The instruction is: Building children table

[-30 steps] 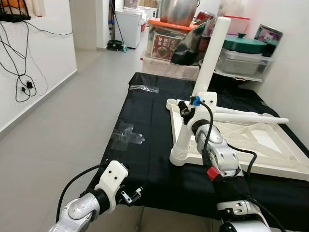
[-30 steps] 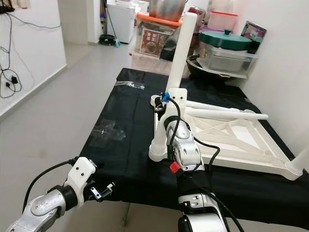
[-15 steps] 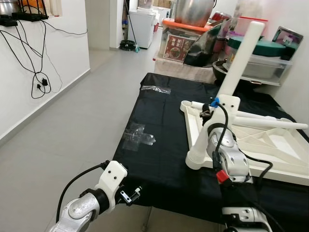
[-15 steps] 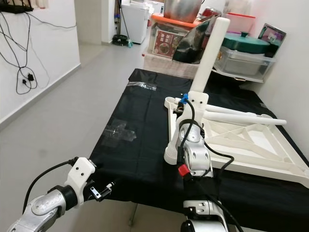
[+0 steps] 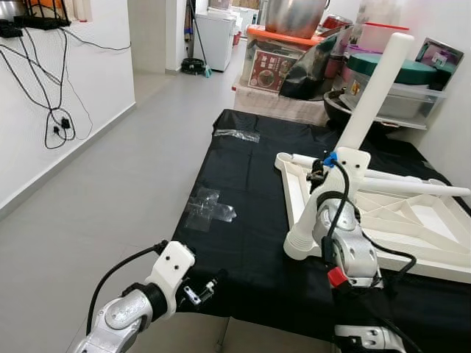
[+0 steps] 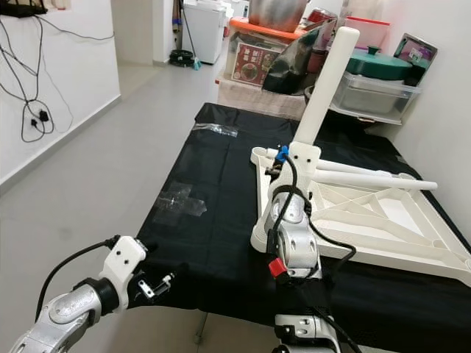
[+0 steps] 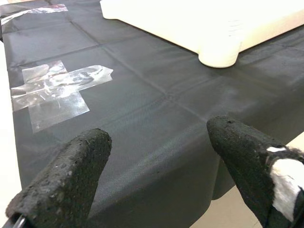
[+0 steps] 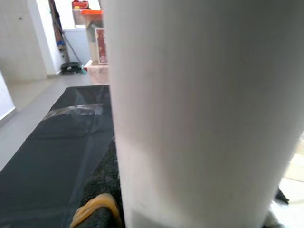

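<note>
I'm in a home: grey tiled floor (image 5: 96,184), small white fridge (image 5: 218,37), stacked plastic storage boxes (image 5: 383,95) holding cookware.

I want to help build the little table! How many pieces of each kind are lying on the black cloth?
White plastic table top, upside down: 1
White round plastic table legs: 3 in view, one upright in the right gripper, two lying across the top
Clear sticky tape patches: 2, a cross and a strip
Total: 6 in view
</note>
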You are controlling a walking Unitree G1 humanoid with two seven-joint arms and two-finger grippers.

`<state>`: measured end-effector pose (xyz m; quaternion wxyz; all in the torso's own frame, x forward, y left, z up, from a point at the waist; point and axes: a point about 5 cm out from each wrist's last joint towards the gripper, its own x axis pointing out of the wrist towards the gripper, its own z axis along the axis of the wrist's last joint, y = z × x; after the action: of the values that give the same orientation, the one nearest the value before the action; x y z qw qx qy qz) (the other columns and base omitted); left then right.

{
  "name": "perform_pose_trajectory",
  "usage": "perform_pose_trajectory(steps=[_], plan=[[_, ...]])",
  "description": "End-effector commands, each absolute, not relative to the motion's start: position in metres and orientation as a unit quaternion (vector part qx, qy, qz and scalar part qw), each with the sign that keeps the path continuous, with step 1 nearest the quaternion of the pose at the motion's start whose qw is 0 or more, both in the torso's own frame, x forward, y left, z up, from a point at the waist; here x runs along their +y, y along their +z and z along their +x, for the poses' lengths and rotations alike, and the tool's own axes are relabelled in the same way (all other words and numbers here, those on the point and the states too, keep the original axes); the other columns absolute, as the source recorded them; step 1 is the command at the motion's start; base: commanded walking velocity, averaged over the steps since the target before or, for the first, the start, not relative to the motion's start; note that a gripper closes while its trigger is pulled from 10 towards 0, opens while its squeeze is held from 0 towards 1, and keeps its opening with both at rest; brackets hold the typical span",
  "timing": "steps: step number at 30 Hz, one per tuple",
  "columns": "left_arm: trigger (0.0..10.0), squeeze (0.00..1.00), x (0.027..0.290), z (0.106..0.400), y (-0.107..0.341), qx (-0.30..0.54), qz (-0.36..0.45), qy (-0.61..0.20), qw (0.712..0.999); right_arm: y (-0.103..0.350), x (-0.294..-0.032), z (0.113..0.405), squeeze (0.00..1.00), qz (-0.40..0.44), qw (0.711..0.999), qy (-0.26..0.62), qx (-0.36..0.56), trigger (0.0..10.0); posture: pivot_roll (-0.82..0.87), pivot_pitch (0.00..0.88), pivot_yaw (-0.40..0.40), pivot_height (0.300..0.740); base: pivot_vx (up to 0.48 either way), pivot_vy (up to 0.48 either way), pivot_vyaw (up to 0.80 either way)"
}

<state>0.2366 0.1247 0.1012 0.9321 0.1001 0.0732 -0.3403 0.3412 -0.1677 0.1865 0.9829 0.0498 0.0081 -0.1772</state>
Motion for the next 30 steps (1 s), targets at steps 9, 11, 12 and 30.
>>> perform_pose_trajectory(steps=[9, 11, 12, 30], plan=[[10.0, 0.00, 0.127, 0.238, 0.100, 0.075, 0.107, -0.337, 0.932, 0.158, -0.191, 0.329, 0.00, 0.027, 0.966, -0.253, 0.050, 10.0, 0.05, 0.000, -0.129, 0.740, 0.000, 0.000, 0.00], [10.0, 0.00, 0.128, 0.239, 0.101, 0.075, 0.109, -0.337, 0.932, 0.161, -0.190, 0.329, 0.00, 0.022, 0.966, -0.253, 0.045, 10.0, 0.05, 0.000, -0.125, 0.740, 0.000, 0.000, 0.00], [10.0, 0.00, 0.128, 0.239, 0.101, 0.075, 0.109, -0.337, 0.932, 0.161, -0.190, 0.329, 0.00, 0.022, 0.966, -0.253, 0.045, 10.0, 0.05, 0.000, -0.125, 0.740, 0.000, 0.000, 0.00], [10.0, 0.00, 0.127, 0.241, 0.101, 0.075, 0.109, -0.338, 0.932, 0.172, -0.172, 0.348, 0.00, -0.003, 0.987, -0.146, 0.066, 10.0, 0.04, 0.000, -0.129, 0.740, 0.000, 0.000, 0.00]])
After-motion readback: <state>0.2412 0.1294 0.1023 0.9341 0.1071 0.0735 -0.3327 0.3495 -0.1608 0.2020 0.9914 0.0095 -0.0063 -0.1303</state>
